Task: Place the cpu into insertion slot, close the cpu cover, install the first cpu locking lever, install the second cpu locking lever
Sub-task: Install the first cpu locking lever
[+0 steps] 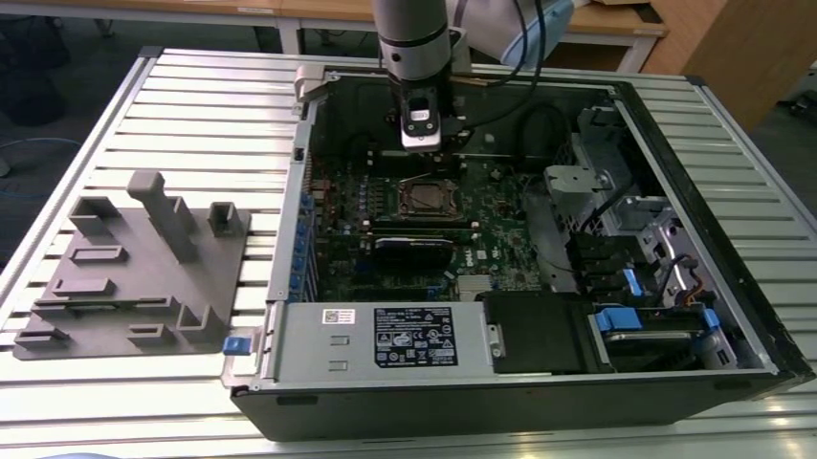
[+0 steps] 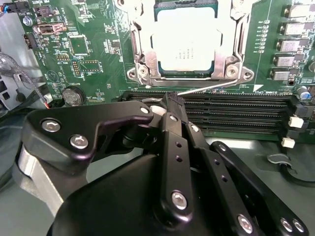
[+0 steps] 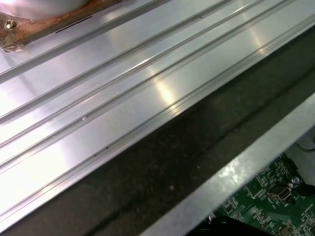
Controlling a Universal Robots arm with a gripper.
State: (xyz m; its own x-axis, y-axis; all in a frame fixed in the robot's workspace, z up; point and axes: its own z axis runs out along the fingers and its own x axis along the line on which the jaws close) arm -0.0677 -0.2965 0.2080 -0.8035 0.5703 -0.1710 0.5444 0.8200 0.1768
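The cpu (image 2: 184,46), a silver-grey square, lies in the insertion slot (image 1: 422,197) on the green board inside the open computer case (image 1: 275,287). The cpu cover (image 2: 142,56), a silvery frame, lies flat around the chip. A thin silvery locking lever (image 2: 209,87) runs along the socket's edge beside the memory slots. My gripper (image 2: 172,98) is shut, and its black fingertips rest at the free end of that lever. In the exterior view the gripper (image 1: 423,143) hangs inside the case just behind the socket.
Long black memory slots (image 2: 231,120) lie between the gripper and the socket. A grey moulded fixture (image 1: 128,268) sits on the slatted table at the exterior view's left. The power supply (image 1: 383,335), drive bays (image 1: 638,249) and black cables (image 1: 542,124) crowd the case.
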